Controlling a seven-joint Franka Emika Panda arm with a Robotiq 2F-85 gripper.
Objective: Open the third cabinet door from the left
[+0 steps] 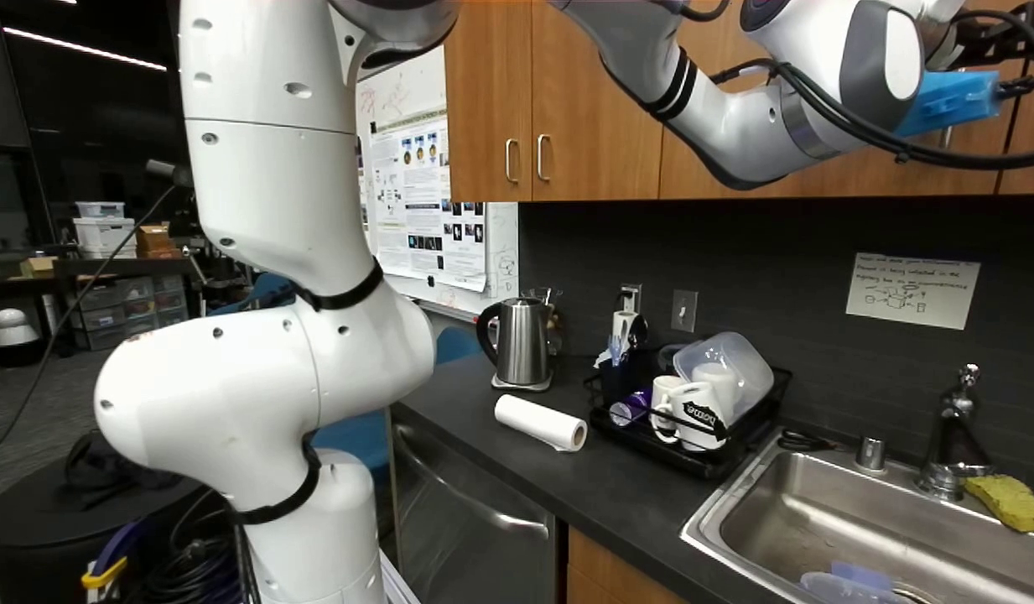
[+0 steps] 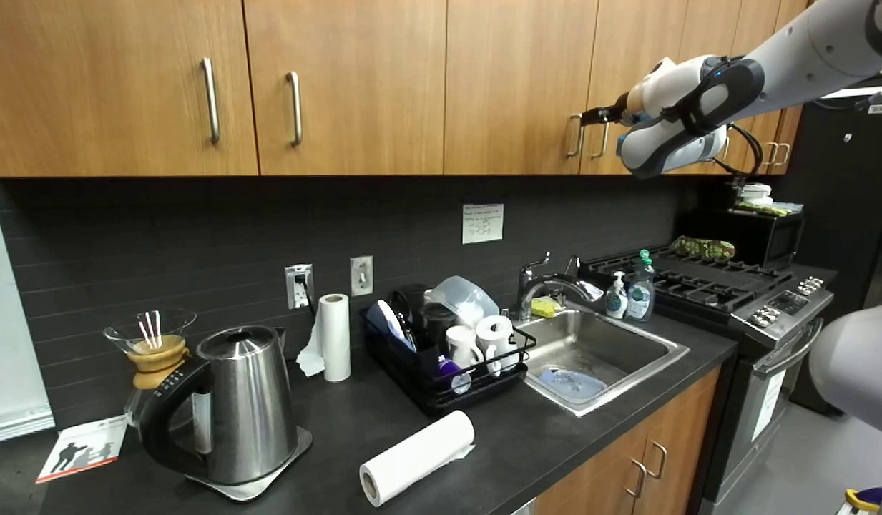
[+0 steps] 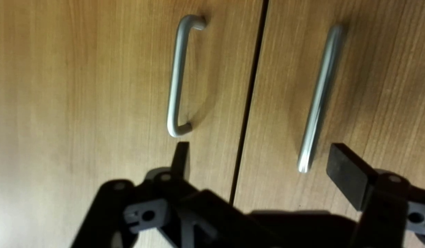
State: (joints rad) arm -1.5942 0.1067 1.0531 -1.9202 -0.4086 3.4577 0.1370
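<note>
The third upper cabinet door from the left is wooden and shut in an exterior view. Its metal bar handle is near its right edge, beside the fourth door's handle. My gripper is close to the tops of these handles. In the wrist view my gripper is open and empty, its fingers straddling the dark gap between two doors. The left handle ends just above the left finger. The right handle's lower end appears between the fingers. Contact cannot be told.
Two more handles are on the left doors. Below are a kettle, a paper roll, a dish rack and a sink. A stove stands on the right.
</note>
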